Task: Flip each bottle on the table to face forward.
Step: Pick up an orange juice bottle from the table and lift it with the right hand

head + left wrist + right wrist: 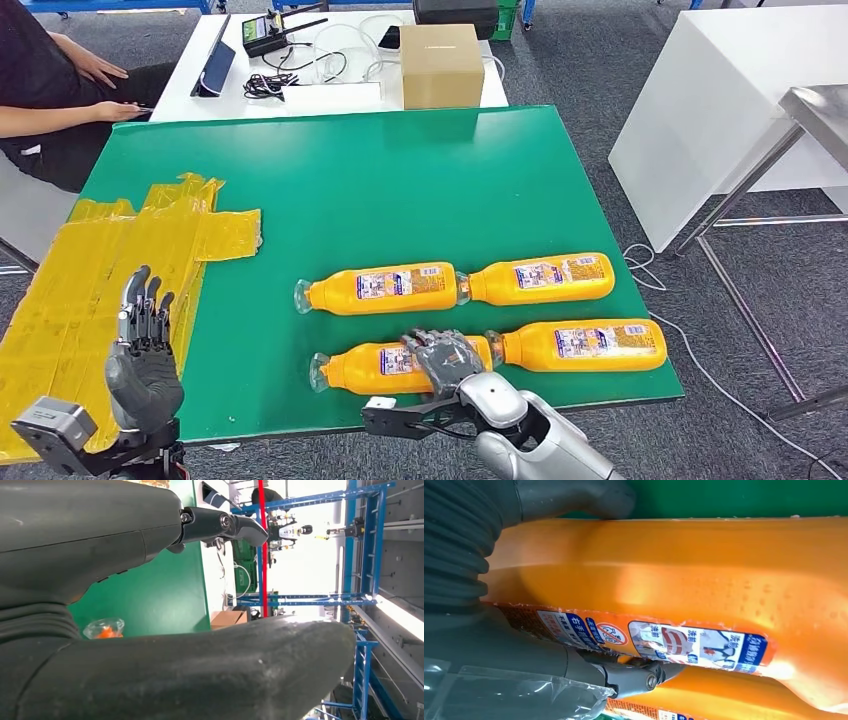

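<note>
Green table (330,190), bottle (385,367) under right robot hand (447,360)

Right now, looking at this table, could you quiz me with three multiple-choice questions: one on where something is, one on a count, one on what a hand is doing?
1. Where is the cardboard box?
A. on the white table beyond the green one
B. on the yellow tape
C. on the floor

2. How many orange bottles lie on the green table?
A. two
B. four
C. six

3. The right hand is:
A. raised in the air
B. on the near-left bottle
C. holding the box

Answers: 1 A, it stands past the green edge. 2 B, two rows of two. 3 B, its fingers lie over that bottle.
</note>
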